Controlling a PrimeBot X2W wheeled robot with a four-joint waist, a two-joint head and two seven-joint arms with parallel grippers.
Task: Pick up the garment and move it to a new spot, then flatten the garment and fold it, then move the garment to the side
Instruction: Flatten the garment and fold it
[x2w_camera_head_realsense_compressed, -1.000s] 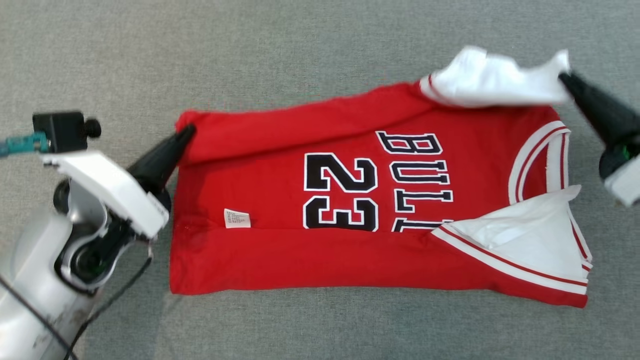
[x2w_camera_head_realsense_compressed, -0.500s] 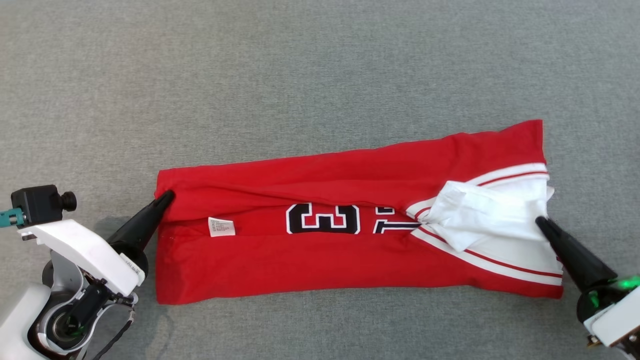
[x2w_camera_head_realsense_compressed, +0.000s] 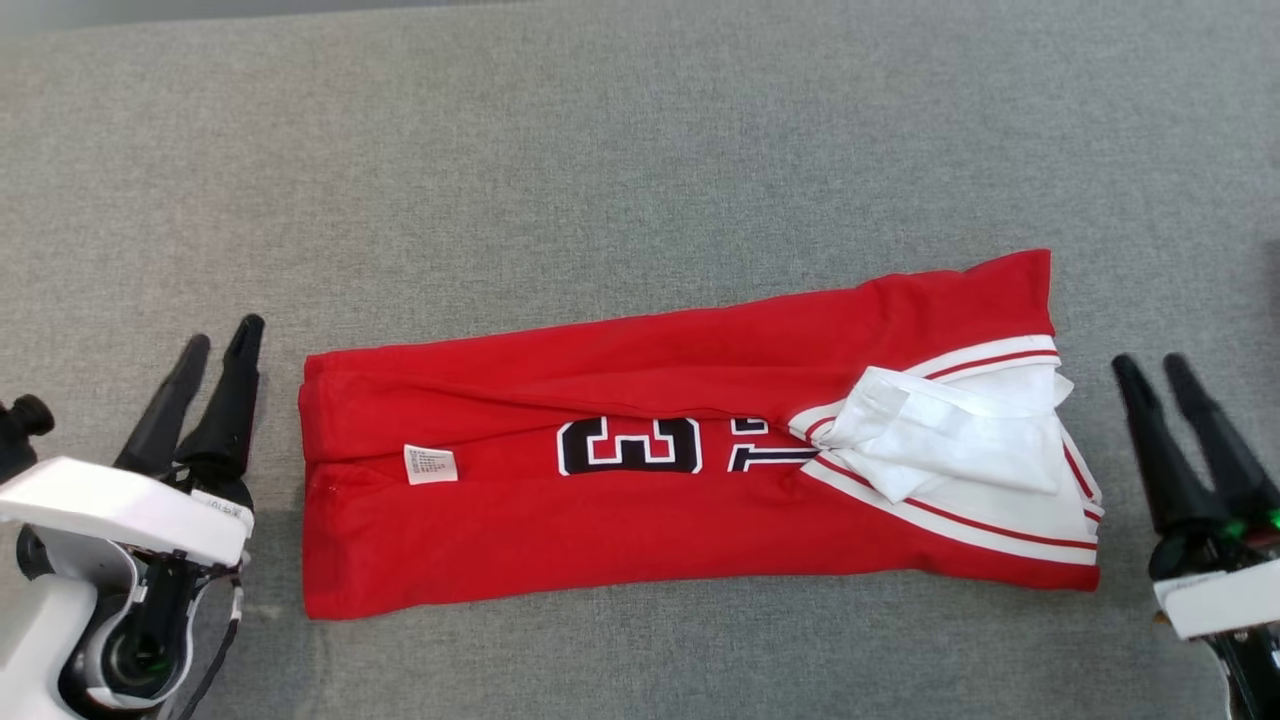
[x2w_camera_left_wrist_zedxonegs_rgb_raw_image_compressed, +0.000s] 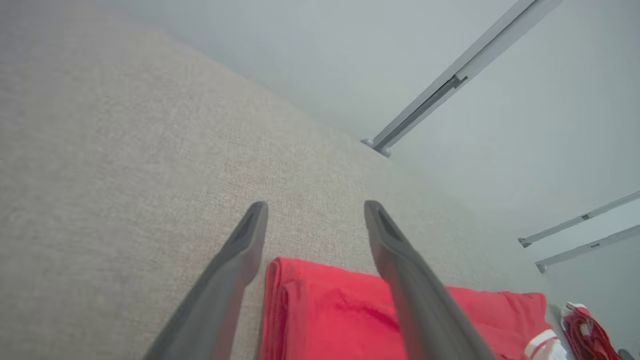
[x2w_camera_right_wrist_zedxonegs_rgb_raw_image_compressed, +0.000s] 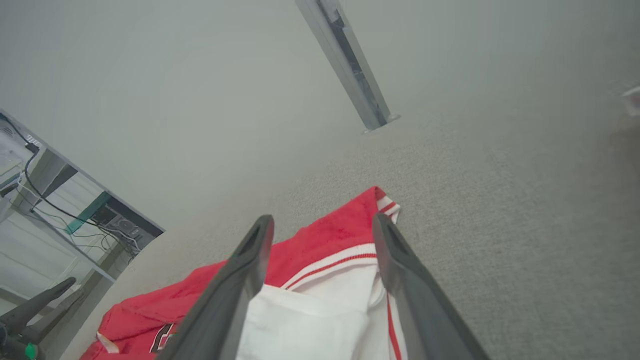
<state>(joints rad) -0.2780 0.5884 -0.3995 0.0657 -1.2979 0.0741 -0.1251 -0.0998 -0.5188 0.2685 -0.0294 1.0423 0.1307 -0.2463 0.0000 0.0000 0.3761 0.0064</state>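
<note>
Both grippers are standing clear of the garment (x2w_camera_head_realsense_compressed: 640, 530), whereas half a second ago each was pinching one end of it.

Left side: the left gripper (x2w_camera_head_realsense_compressed: 222, 335) is sitting just beside the garment's left edge and is not touching it. Its two dark fingers are spread apart and pointing up the head view, with nothing between them.

Right side: the right gripper (x2w_camera_head_realsense_compressed: 1150, 362) is sitting near the garment's right end, likewise apart from the cloth. Its fingers are spread and holding nothing.

Garment: the red garment is lying flat on the grey fabric surface (x2w_camera_head_realsense_compressed: 600, 150), between the two grippers. It is folded lengthwise into a long band running left to right, with its right end sitting a little higher in the head view. The far long edge is lying folded over toward the middle and is covering part of the black-and-white lettering, leaving a "3" showing. A small white label (x2w_camera_head_realsense_compressed: 431, 464) is showing near the left end. At the right end a white flap (x2w_camera_head_realsense_compressed: 950, 440) is lying turned over the red-and-white striped trim.

Wrist views: each is showing its own fingers parted, with an end of the garment lying on the surface beyond them.
</note>
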